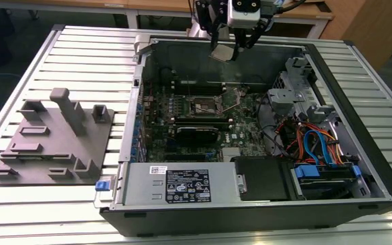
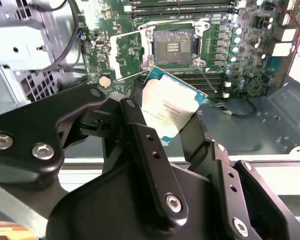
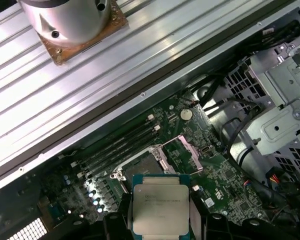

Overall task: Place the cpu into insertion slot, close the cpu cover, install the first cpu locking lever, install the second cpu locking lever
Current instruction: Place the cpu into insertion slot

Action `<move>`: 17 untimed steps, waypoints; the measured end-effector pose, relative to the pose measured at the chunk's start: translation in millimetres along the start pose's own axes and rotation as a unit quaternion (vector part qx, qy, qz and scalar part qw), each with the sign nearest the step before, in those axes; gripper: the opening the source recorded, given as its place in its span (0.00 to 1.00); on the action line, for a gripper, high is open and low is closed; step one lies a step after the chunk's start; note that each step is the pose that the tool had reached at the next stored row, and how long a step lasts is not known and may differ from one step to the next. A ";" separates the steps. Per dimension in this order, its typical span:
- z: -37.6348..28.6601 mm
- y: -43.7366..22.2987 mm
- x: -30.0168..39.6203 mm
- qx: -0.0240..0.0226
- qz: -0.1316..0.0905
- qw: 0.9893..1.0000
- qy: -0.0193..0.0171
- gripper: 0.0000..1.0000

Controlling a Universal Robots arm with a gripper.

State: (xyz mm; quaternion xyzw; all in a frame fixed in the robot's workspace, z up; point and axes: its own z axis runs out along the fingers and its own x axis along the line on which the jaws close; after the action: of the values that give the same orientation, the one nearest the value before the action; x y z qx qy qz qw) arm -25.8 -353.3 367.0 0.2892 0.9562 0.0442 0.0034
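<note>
While the black hand (image 2: 166, 122) is clamped on the flat silver-grey square cpu (image 2: 174, 100), its fingers (image 2: 138, 125) hide two edges, well apart from the dark square insertion slot (image 2: 173, 46).

Open PC case (image 1: 250, 227) flat on slatted table (image 1: 80, 56), labelled PSU (image 1: 182, 186) inside. Grey fixture plate (image 1: 53, 148) just beside it, ext. view's left; blue/orange cables (image 1: 316, 145) towards right.

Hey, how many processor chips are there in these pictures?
1. The chip is clamped between the fingers, in the air above the open computer case; the socket is empty. Others could be hidden.
</note>
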 end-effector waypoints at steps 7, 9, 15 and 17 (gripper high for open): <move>0.3 0.0 0.0 -0.001 0.052 0.999 -0.005 0.54; 0.4 0.0 0.0 -0.001 0.065 0.998 -0.006 0.54; 1.0 -0.1 0.0 -0.002 0.104 0.995 -0.009 0.54; 1.4 -0.1 0.0 -0.002 0.121 0.993 -0.011 0.54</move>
State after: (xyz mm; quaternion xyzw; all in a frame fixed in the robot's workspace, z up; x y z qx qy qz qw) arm -25.9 -353.3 365.6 0.4030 0.9141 0.0432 0.0088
